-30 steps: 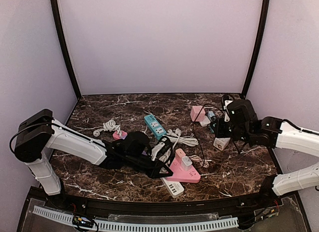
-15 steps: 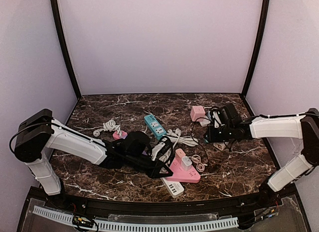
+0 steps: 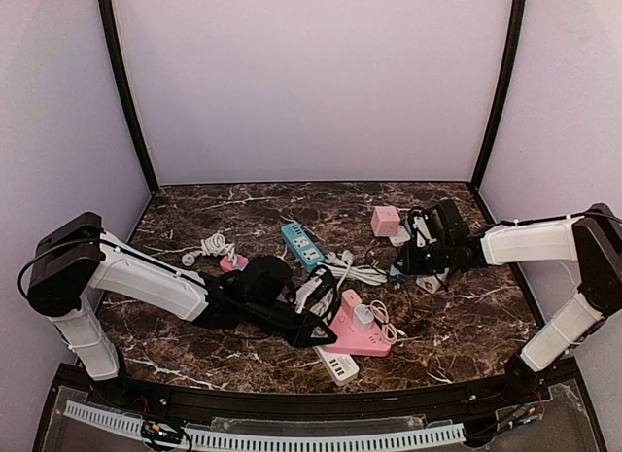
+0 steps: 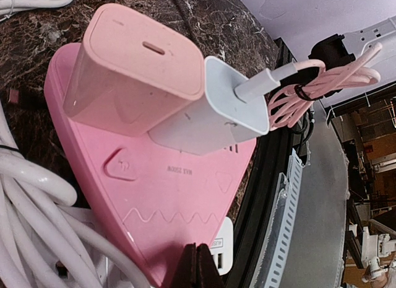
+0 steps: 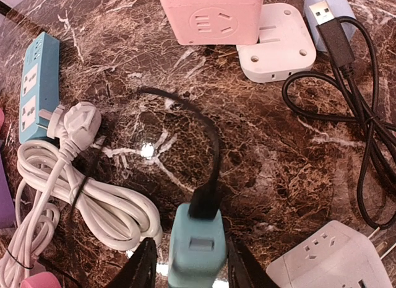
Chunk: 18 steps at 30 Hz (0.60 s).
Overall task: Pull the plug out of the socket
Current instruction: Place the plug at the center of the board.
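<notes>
The pink triangular socket (image 4: 173,195) lies on the marble near the front edge, also seen from above as the pink socket (image 3: 369,343). A pink plug (image 4: 133,71) and a white plug (image 4: 216,108) with a coiled pink cable (image 4: 322,83) sit in it. My left gripper (image 4: 197,266) is shut, its tips resting on the socket's near corner. A teal plug (image 5: 197,244) on a black cable (image 5: 207,139) lies on the table between the fingers of my right gripper (image 5: 192,266), with a narrow gap on each side. The right gripper (image 3: 403,267) is low at the right.
A pink cube socket (image 5: 213,12), a white adapter (image 5: 278,43), a black USB cable (image 5: 359,114) and a white cube socket (image 5: 334,257) surround the right gripper. A blue strip (image 5: 34,83) and a white cable coil (image 5: 80,195) lie left. A white USB strip (image 4: 223,251) sits under the pink socket.
My right arm swung down and left to the table with the teal plug, then its jaws spread off the plug. The left arm has not moved.
</notes>
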Available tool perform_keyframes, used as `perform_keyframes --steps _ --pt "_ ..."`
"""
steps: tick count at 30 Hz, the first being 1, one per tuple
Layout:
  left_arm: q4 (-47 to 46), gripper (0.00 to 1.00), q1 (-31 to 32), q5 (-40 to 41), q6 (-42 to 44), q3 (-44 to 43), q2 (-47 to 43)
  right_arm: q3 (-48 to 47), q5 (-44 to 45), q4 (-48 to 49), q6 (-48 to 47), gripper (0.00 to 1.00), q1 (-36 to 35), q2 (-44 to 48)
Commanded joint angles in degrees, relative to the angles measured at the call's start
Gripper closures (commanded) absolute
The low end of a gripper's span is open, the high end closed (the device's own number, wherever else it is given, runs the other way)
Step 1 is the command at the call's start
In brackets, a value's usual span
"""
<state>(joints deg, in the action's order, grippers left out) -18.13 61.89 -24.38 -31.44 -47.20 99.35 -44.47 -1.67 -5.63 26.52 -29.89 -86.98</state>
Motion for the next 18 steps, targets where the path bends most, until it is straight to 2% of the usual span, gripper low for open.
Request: perform_keyframes --steps 1,3,10,13,18 --pt "19.53 0.99 -0.01 5.9 1.25 4.84 4.81 -1.75 0.19 1.16 -0.49 0.58 0.37 -0.13" --pt "19.54 0.99 0.0 6.03 1.21 4.88 4.74 -1.68 0.88 0.98 -0.46 0.51 0.38 0.43" --pt "18.99 0.99 0.03 6.19 0.97 5.03 4.71 -1.24 1.46 -1.28 -0.73 0.48 0.41 5.14" --pt "19.02 0.99 0.0 6.25 0.99 5.01 4.71 -1.63 2.15 -3.91 -0.98 0.46 -0.06 9.78" --pt "18.84 0.99 0.06 6.41 0.87 5.33 4.73 -2.8 7.82 -11.08 -1.41 0.46 -5.52 20.56"
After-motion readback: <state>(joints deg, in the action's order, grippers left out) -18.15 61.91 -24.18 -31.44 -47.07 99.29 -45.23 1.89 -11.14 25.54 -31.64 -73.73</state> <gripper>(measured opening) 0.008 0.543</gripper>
